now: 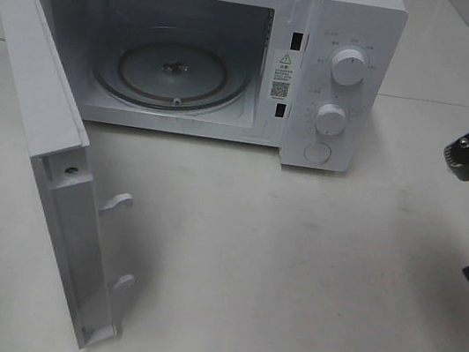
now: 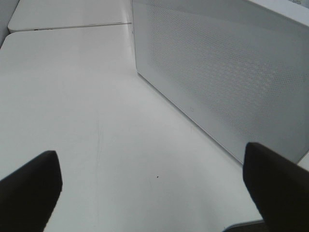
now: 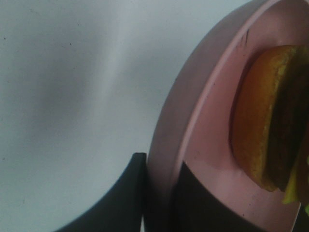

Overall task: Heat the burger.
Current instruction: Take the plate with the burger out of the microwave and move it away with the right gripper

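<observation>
Burger on a pink plate, held at the rim beside an open microwave.

The right fingers [image 3: 159, 193] pinch the smooth pink plate [image 3: 203, 121] by its rim; the burger [image 3: 270, 121], glossy golden bun over dark layers, sits on it. The left fingers [image 2: 29, 188] stand wide apart over the white table [image 2: 96, 96] beside the microwave [image 1: 346, 33], whose door [image 1: 40, 109] hangs open onto a round glass turntable [image 1: 176, 68].

My microwave [image 1: 193, 44] is white all over, its door [image 2: 227, 72] covered in a fine dotted mesh, on a pale off-white table [image 1: 292, 265]. At the right of my wrist view, the plate [image 3: 203, 145] is pink and the burger [image 3: 260, 116] golden-orange with dark layers and perhaps a yellow-green edge.
</observation>
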